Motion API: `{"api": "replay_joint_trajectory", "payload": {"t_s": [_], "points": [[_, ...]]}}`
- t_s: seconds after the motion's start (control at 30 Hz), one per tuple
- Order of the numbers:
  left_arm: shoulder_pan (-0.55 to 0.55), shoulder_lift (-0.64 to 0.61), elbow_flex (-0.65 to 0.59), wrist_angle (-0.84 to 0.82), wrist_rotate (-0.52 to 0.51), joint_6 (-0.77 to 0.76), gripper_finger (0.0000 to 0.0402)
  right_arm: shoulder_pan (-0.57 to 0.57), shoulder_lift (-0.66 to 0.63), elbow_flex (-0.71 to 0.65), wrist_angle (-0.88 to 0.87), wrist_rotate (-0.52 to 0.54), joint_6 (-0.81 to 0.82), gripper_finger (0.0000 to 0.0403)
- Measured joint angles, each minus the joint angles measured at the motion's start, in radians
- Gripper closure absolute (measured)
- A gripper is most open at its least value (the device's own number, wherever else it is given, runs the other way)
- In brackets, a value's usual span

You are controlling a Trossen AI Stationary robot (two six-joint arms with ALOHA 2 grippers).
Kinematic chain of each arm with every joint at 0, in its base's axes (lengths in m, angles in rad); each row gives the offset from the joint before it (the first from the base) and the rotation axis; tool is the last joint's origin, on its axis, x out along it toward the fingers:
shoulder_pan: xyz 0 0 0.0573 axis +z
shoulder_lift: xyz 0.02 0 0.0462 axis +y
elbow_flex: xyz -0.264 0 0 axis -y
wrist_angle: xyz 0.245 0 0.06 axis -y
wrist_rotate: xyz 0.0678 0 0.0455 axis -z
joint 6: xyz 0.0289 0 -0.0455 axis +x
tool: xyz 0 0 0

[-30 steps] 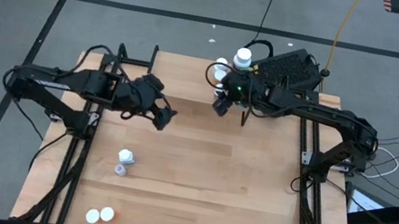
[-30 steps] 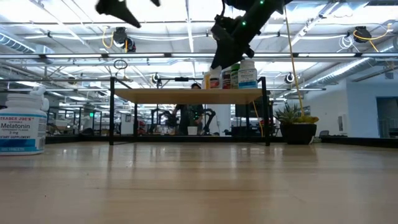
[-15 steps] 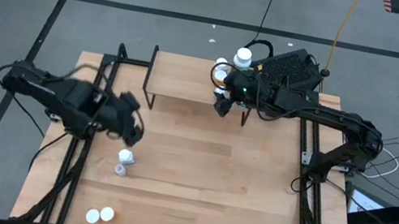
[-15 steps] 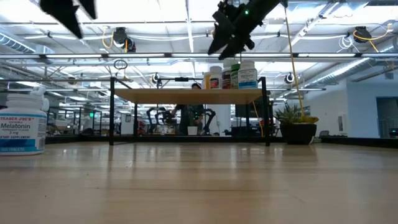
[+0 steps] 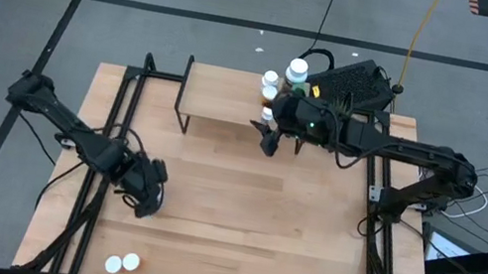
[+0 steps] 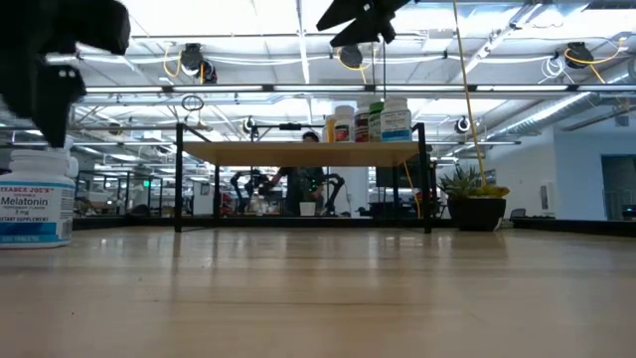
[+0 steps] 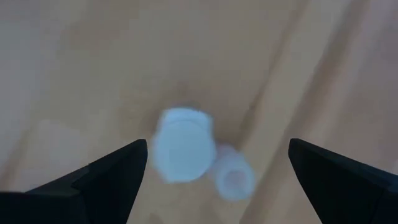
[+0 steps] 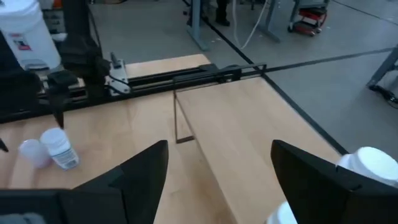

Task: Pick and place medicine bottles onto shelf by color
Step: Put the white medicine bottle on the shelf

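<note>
My left gripper (image 5: pixel 149 201) hangs open over two white bottles on the table's left half, hiding them in the high view. Its wrist view shows the larger white bottle (image 7: pixel 182 152) and a smaller one (image 7: pixel 233 180) between the open fingers, untouched. My right gripper (image 5: pixel 269 144) is open and empty, just on the near side of the shelf's (image 5: pixel 226 94) right end. Several bottles (image 5: pixel 274 90) stand on that end; the low view shows them (image 6: pixel 373 121) upright in a row on the shelf board (image 6: pixel 298 152).
Two more white-capped bottles (image 5: pixel 122 263) stand by the table's near left edge. A white Melatonin bottle (image 6: pixel 35 199) stands close to the low camera. A potted plant (image 6: pixel 475 199) sits beyond the shelf's right leg. The table's middle and right half show bare wood.
My left gripper has swung from beside the shelf's left end toward the near edge and come down over the two white bottles, still open. My right gripper has drawn back from the shelf's bottles toward the near edge and risen a little.
</note>
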Motion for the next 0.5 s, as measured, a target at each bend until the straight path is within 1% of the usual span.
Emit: {"api": "replay_joint_trajectory", "payload": {"t_s": [0.07,0.2,0.5], "points": [[-0.002,0.001,-0.047,0.053,0.020,0.009,0.0009,0.015,0.000,0.000,-0.005,0.002,0.002,0.0126],[0.004,-0.002,-0.087,0.028,-0.009,-0.026,0.0009,0.043,0.000,0.000,-0.009,0.003,0.003,0.0126],[0.010,-0.001,-0.101,0.020,-0.032,0.001,0.0009,0.057,0.001,0.000,-0.005,0.003,0.006,0.0126]]}}
